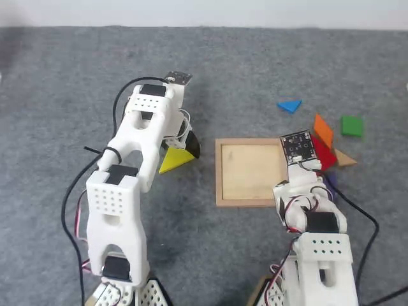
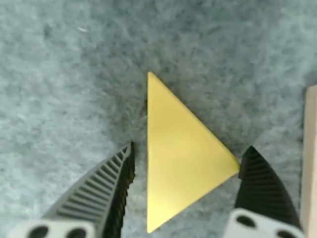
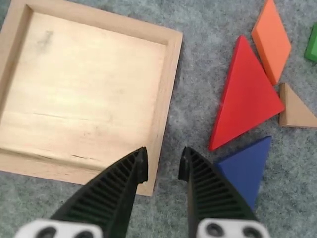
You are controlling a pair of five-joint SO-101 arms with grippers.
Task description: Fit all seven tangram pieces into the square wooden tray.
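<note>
The yellow triangle (image 2: 183, 158) lies flat on the grey carpet, left of the square wooden tray (image 1: 220, 172). My left gripper (image 2: 189, 148) is open and straddles it, one finger on each side; I cannot tell if they touch it. In the high view that triangle (image 1: 173, 160) pokes out from under the left arm. My right gripper (image 3: 162, 156) hovers over the tray's rim (image 3: 168, 99) near one corner, open by a narrow gap and holding nothing. The tray holds no pieces. Beside it lie a red triangle (image 3: 247, 94), an orange parallelogram (image 3: 271, 42), a tan triangle (image 3: 294, 111) and a dark blue triangle (image 3: 245, 168).
A green square (image 1: 351, 125) and a small light blue triangle (image 1: 290, 105) lie further back on the right of the carpet. The right arm's wrist (image 1: 298, 148) hangs over the tray's right edge. The tray's edge (image 2: 311, 163) shows close to the yellow triangle.
</note>
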